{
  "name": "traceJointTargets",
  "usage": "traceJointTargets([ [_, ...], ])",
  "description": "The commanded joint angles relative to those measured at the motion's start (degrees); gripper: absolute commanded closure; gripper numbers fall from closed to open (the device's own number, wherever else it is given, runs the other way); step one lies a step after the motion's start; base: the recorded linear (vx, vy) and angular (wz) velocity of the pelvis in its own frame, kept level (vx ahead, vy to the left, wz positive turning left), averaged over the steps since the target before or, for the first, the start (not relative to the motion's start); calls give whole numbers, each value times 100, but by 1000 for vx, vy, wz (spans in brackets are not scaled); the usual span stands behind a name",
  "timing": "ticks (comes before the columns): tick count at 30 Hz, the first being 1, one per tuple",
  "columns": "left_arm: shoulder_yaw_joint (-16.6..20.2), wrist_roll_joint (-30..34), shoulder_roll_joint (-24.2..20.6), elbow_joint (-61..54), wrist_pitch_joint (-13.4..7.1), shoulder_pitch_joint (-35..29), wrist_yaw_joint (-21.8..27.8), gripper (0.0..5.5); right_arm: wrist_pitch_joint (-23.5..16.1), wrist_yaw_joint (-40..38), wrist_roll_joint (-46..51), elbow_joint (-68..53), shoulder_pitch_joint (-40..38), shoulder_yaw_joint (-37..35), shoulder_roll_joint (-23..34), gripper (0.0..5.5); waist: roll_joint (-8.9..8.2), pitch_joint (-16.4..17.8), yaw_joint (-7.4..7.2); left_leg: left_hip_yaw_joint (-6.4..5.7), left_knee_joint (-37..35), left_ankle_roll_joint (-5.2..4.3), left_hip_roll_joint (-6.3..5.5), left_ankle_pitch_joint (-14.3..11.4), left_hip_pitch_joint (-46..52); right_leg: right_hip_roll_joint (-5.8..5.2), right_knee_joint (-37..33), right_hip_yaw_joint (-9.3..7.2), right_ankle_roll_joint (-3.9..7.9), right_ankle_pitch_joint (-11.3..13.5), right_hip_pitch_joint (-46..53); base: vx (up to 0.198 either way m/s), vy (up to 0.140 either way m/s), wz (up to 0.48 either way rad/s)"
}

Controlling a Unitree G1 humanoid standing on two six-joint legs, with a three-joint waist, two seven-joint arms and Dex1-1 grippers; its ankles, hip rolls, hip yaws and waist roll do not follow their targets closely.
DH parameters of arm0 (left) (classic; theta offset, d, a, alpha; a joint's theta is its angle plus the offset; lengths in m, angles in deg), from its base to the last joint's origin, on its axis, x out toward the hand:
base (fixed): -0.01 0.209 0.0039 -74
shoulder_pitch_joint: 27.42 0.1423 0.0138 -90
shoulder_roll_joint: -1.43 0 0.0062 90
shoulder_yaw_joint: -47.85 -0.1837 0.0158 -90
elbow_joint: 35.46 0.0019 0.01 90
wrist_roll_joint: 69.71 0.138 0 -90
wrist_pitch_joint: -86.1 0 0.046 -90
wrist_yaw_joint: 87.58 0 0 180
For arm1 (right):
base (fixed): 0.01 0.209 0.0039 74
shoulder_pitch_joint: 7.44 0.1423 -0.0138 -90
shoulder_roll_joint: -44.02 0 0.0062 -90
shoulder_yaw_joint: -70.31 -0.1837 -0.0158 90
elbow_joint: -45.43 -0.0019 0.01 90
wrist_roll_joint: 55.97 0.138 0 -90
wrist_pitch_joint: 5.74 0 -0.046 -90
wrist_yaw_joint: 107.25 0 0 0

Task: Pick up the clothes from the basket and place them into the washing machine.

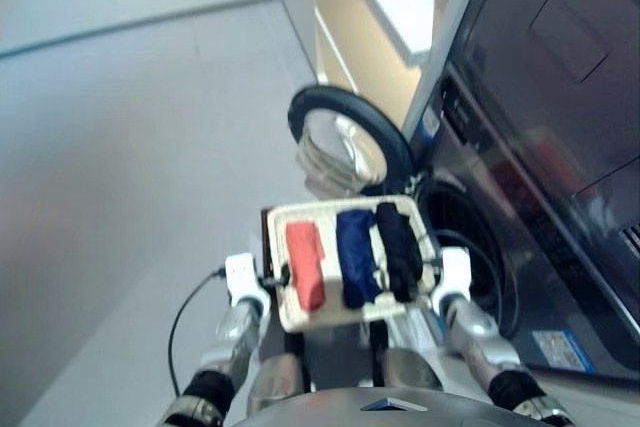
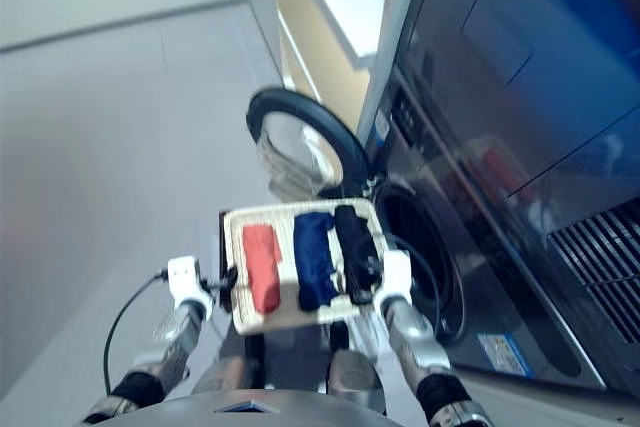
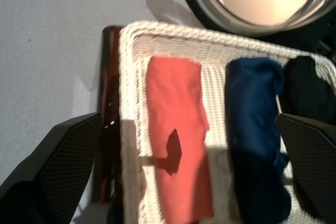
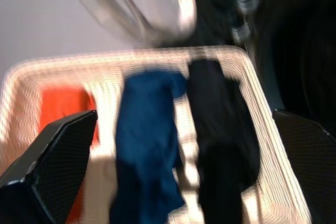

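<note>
Likely light and floppy, the coral-red rolled cloth garment (image 3: 178, 140) suits a mid-roll pinch; both claws, left claw (image 3: 184, 182) and right claw (image 4: 184, 182), hang spread.

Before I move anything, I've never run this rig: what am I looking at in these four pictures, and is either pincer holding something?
The two wide pictures come from the robot's head, looking down over its arms. The other two come from cameras on its wrists, looking along each pincer's black fingers.

Ahead is the cream basket holding three rolled garments side by side: the coral-red one, the navy one and the black one. Beyond the basket stands the dark washing machine, its round door swung open and its drum opening to the right.

The left pincer and right pincer are both open and hold nothing. All three garments lie in the basket.
</note>
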Motion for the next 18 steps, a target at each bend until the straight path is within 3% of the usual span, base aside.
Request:
traceJointTargets([
  [1,-241,8,-66,-349,-392,-417,-326,0,-496,-215,1,-925,278,39,165,0,-30,251,28,-436,1014,-201,43,-602,-384,-117,1295,50,215,-841,-418,-97,7,9],
  [7,-397,384,14,-397,-487,-1177,-997,0,-661,-695,-469,-1806,990,320,57,0,-69,655,-60,-409,1639,-163,87,-788,-1158,-144,2071,148,236,-953,-1337,-103,16,-10],
  [12,-324,418,128,-150,-511,-1762,-1509,0,-735,-887,-701,-2270,1538,587,-57,0,-137,985,-115,-413,2115,-138,119,-922,-1781,-175,2538,200,232,-1052,-1964,-87,-1,5],
  [18,-95,276,150,410,-481,-2331,-1965,0,-779,-1061,-764,-2491,1903,879,-215,0,-204,1079,-203,-390,2412,-121,160,-978,-2341,-124,2850,263,199,-1108,-2565,-19,-2,6],
])
